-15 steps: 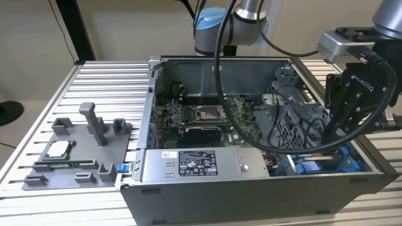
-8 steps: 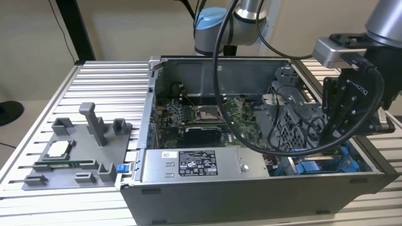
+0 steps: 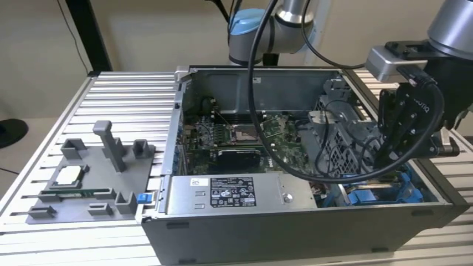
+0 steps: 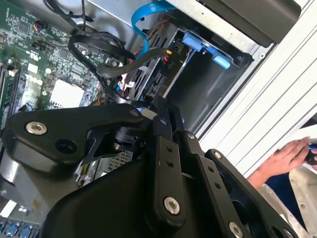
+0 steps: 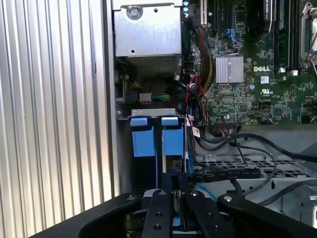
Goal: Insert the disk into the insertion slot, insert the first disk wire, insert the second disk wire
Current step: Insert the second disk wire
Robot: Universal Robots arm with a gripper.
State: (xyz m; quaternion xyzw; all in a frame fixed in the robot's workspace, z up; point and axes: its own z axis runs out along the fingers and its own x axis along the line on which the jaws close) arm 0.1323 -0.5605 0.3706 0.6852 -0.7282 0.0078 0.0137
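I've got the black two-finger gripper (image 3: 402,158) down inside the open grey computer case (image 3: 296,233), over the grey metal drive bay with blue plastic tabs (image 5: 154,136). In the first wrist view the fingers (image 5: 159,213) look pressed close together, perhaps on something thin, though I can't tell for sure. The disk itself I can't make out. A person's hand (image 4: 277,158) rests beyond the case wall.

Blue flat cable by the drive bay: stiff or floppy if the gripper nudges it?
Probably floppy: the blue flat cable arcs in a loose loop, suggesting a thin ribbon that bends easily. Likely light, so it should swing aside. It may spring back, and could snag the black wires bundled beside it.
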